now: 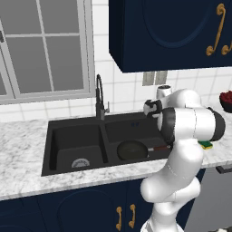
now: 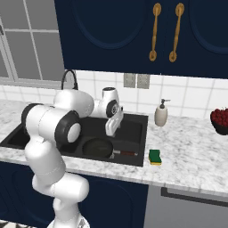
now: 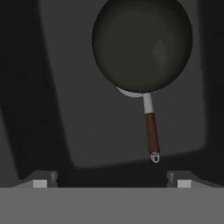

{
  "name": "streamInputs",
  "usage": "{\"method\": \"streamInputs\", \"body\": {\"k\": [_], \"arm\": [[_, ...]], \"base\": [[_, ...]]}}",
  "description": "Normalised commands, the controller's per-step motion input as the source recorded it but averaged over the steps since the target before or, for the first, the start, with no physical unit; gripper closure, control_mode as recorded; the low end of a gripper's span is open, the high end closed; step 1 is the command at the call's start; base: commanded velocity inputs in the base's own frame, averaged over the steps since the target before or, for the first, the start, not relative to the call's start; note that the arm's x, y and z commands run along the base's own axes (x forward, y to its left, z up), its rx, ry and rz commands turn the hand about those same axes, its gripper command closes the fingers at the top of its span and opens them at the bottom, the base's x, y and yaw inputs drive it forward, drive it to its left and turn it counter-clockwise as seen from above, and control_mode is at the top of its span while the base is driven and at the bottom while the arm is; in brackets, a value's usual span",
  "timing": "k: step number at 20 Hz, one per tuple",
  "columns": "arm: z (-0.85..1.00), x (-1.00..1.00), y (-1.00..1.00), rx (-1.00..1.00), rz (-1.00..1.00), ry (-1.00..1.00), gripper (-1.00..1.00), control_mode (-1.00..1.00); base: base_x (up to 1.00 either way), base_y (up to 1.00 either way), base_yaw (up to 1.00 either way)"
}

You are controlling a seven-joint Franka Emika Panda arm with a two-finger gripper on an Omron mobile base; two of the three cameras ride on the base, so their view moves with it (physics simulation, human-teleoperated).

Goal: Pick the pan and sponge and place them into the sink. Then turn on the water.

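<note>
The black pan point(image 1: 132, 150) lies flat in the right basin of the matte-black sink point(image 1: 50, 131), its reddish-brown handle point(image 3: 152, 131) pointing right. My gripper point(image 2: 110, 130) hangs open above that basin, clear of the pan point(image 2: 98, 147). In the hand view the pan point(image 3: 142, 43) is below and ahead of the gripper point(image 3: 112, 181), with nothing between the fingertips point(image 3: 40, 182). The green and yellow sponge point(image 2: 155, 156) rests on the counter just right of the sink rim point(image 2: 144, 133). The arm partly hides the sponge point(image 1: 207, 145) in the left base view. No water runs from the black faucet point(image 1: 99, 97).
A cream soap dispenser point(image 2: 160, 114) stands on the counter behind the sponge. A dark bowl of red fruit point(image 2: 220, 119) sits at the far right. Dark blue wall cabinets point(image 1: 172, 31) hang above the sink. The left basin point(image 1: 79, 147) holds nothing but its drain.
</note>
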Motion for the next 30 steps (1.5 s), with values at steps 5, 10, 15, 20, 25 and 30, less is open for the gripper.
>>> {"method": "streamInputs", "body": {"k": [5, 10, 15, 20, 25, 30], "arm": [[0.12, -0.46, -0.02, 0.17, -0.02, -0.19, -1.0, -1.0], [0.49, -0.44, -0.17, 0.21, -0.07, 0.0, -1.0, -1.0], [0.55, -0.41, -0.11, 0.11, -0.15, -0.02, -1.0, -1.0], [0.18, -0.41, -0.05, 0.08, -0.13, -0.09, -1.0, -1.0], [0.02, -0.08, -0.07, 0.1, -0.06, -0.08, -1.0, -1.0], [0.05, 0.0, 0.0, 0.11, 0.0, -0.01, -1.0, -1.0]], "base": [[0.0, 0.0, 0.0], [0.0, 0.0, 0.0], [0.0, 0.0, 0.0], [0.0, 0.0, 0.0], [0.0, 0.0, 0.0], [0.0, 0.0, 0.0]]}}
